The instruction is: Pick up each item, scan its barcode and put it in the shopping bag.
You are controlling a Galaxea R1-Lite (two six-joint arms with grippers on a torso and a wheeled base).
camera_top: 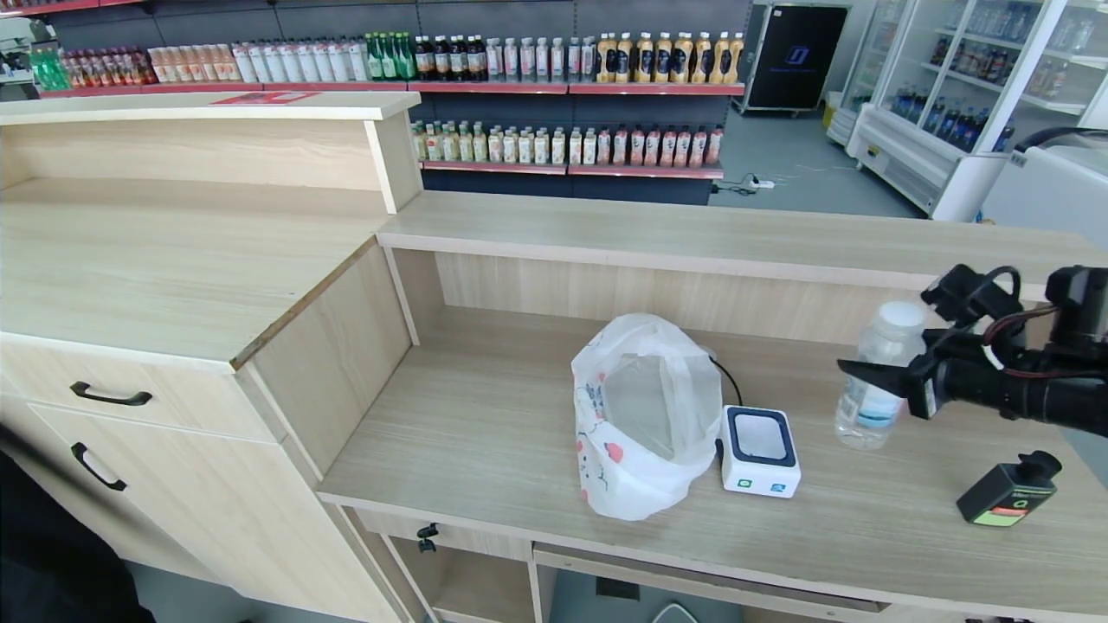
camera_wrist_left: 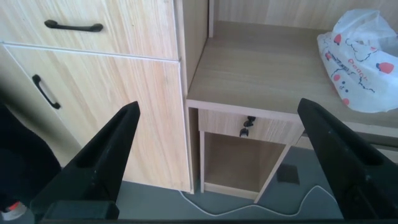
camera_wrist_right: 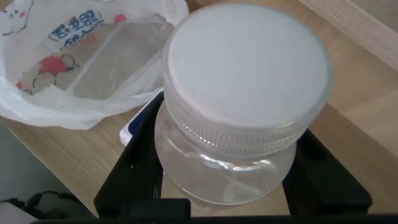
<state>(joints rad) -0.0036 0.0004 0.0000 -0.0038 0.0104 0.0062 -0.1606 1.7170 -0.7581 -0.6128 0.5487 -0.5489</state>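
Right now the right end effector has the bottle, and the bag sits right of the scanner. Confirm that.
Wrong on one point: the head view shows the bag left of the scanner, not right. The right end effector does have the bottle.

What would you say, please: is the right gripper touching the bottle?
Touching. The right wrist view shows the right gripper closed against both sides of the bottle.

Print on shopping bag (camera_top: pixel 606 467) unreadable (label on bottle (camera_top: pixel 885 346) too).
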